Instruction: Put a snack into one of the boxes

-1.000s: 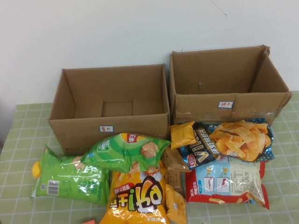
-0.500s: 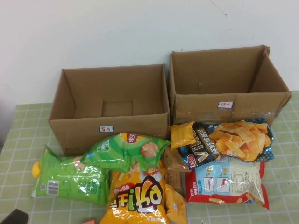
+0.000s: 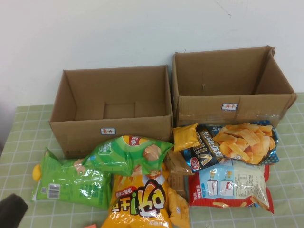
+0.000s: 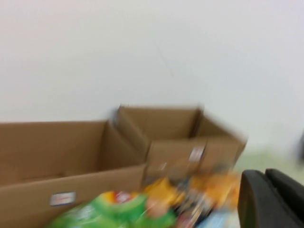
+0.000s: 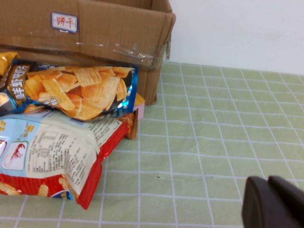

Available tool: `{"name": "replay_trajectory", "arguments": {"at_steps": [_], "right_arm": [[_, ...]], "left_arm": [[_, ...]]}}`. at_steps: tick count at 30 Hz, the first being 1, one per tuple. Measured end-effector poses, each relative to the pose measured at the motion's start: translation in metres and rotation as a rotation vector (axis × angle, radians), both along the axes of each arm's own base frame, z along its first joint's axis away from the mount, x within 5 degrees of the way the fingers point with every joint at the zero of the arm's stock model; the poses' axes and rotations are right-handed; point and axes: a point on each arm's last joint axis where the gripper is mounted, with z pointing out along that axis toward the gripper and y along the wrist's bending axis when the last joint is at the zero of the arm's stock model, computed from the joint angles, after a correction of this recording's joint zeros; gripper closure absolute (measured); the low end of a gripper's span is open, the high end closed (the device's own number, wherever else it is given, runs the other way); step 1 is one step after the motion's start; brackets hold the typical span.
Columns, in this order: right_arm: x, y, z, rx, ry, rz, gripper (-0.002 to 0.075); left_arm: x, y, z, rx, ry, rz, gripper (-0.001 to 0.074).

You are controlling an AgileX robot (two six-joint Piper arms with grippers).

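Approach step: the left gripper (image 3: 12,210), fingers pressed together and empty, sits at the table's (image 3: 19,123) near left corner; the right gripper (image 5: 273,204), likewise closed, is low off the pile's right side. Snacks lie heaped before two empty boxes (image 3: 111,107), each bearing a small label I cannot read. Next move, in my judgement: open over the green bag (image 3: 71,183).

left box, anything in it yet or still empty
Empty: the high view shows only bare cardboard floor inside the left box; every snack bag lies on the table in front.
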Motion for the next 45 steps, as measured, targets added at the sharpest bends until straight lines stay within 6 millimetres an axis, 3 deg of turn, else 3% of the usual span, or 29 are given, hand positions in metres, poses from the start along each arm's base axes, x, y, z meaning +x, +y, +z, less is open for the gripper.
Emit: {"name": "replay_trajectory", "arguments": {"at_steps": [5, 12, 20, 30, 34, 41, 45], "right_arm": [[0.000, 0.000, 0.000, 0.000, 0.000, 0.000, 0.0728], [0.000, 0.000, 0.000, 0.000, 0.000, 0.000, 0.0728], [0.000, 0.000, 0.000, 0.000, 0.000, 0.000, 0.0728], [0.000, 0.000, 0.000, 0.000, 0.000, 0.000, 0.0728], [0.000, 0.000, 0.000, 0.000, 0.000, 0.000, 0.0728], [0.000, 0.000, 0.000, 0.000, 0.000, 0.000, 0.0728], [0.000, 0.000, 0.000, 0.000, 0.000, 0.000, 0.0728]], "left_arm": [[0.008, 0.004, 0.029, 0.394, 0.048, 0.009, 0.0738], [0.047, 0.021, 0.052, 0.670, 0.310, 0.120, 0.0738], [0.112, 0.021, 0.032, 0.938, 0.666, 0.080, 0.0737], [0.176, 0.005, 0.011, 0.940, 0.849, 0.068, 0.0732], [0.194, 0.001, -0.001, 0.949, 0.911, 0.049, 0.0664], [0.217, -0.004, -0.035, 0.962, 1.054, 0.028, 0.0424], [0.228, -0.004, -0.047, 0.930, 1.119, 0.031, 0.0353]]}}
